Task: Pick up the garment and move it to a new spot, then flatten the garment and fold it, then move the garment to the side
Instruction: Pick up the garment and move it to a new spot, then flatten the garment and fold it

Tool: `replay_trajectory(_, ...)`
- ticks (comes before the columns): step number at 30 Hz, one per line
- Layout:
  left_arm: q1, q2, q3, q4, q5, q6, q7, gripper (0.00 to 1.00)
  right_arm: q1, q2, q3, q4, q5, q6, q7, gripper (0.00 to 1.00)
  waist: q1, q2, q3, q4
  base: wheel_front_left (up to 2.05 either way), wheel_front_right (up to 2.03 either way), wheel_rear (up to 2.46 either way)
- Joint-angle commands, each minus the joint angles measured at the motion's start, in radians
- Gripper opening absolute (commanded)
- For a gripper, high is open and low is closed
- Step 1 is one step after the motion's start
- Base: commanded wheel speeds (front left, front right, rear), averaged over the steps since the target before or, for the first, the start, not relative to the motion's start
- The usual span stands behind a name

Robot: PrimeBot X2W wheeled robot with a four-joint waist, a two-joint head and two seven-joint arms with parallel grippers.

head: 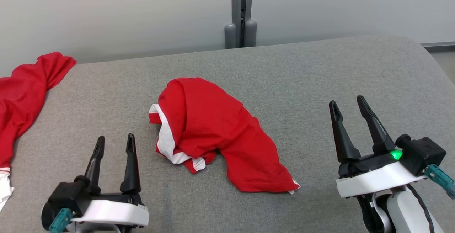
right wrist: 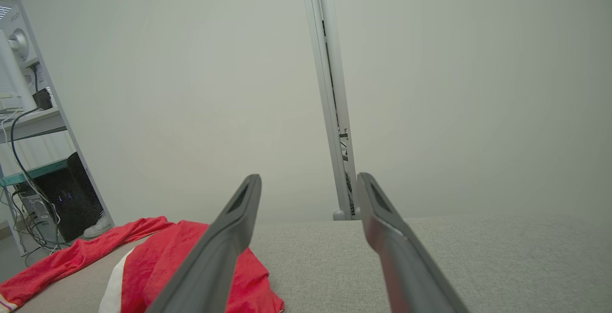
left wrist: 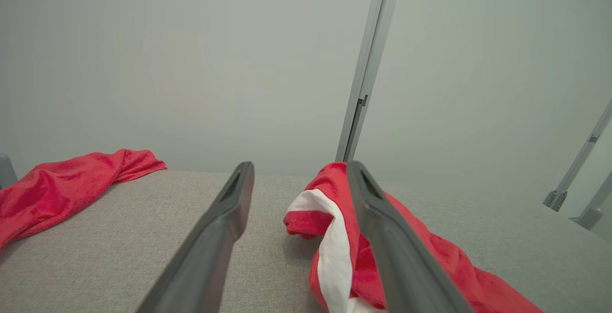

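A crumpled red garment [head: 213, 133] with white trim lies in a heap at the middle of the grey padded table [head: 302, 83]. My left gripper [head: 115, 142] stands open at the lower left, a short way left of the heap, with nothing between its fingers. At the lower right, my right gripper [head: 348, 103] is open too, well clear of the cloth. The left wrist view has the garment [left wrist: 334, 217] just behind the right finger [left wrist: 382, 227]. In the right wrist view the garment [right wrist: 172, 265] lies at the lower left, behind the left finger [right wrist: 224, 241].
A second red cloth [head: 25, 98] hangs over the table's far left edge, also seen in the left wrist view as a red cloth [left wrist: 62, 188]. A grey post [head: 241, 12] stands behind the table against a pale wall. Shelves with cables [right wrist: 28, 160] stand off to one side.
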Motion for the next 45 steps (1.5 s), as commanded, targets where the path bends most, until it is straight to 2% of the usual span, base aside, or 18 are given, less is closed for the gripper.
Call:
replay_trajectory(1,0.006,-0.003,0.007,0.002,0.009,-0.009,-0.004,1.00,0.012,-0.005,-0.003,0.002,-0.004,0.002,-0.005,1.00,0.0000,0.0000,0.000,0.002,0.00,0.00,0.00)
replay_trajectory(15,-0.011,-0.053,0.045,0.022,0.050,-0.054,-0.003,1.00,-0.001,-0.010,0.006,0.012,-0.002,0.002,-0.005,1.00,0.0000,0.0000,0.008,0.020,0.00,0.00,0.00)
replay_trajectory(24,-0.012,-0.068,0.054,0.032,0.063,-0.072,-0.003,1.00,-0.032,-0.016,0.089,0.078,0.022,0.002,-0.005,1.00,0.0000,0.0000,0.004,0.045,0.00,0.00,0.00)
replay_trajectory(32,-0.022,-0.086,0.042,0.038,0.066,-0.082,-0.003,1.00,-0.144,-0.043,0.290,0.263,0.092,0.002,0.035,1.00,0.0000,0.0000,0.024,0.168,0.00,0.00,0.00)
replay_trajectory(39,-0.033,-0.095,0.036,0.052,0.051,-0.090,-0.003,1.00,-0.233,-0.071,0.460,0.424,0.189,0.002,0.190,1.00,0.0000,0.0000,0.044,0.298,0.00,0.00,0.00)
replay_trajectory(45,-0.034,-0.101,0.024,0.058,0.039,-0.088,-0.003,1.00,-0.289,-0.071,0.513,0.533,0.247,0.002,0.277,1.00,0.0000,0.0000,0.054,0.383,0.00,0.00,0.00)
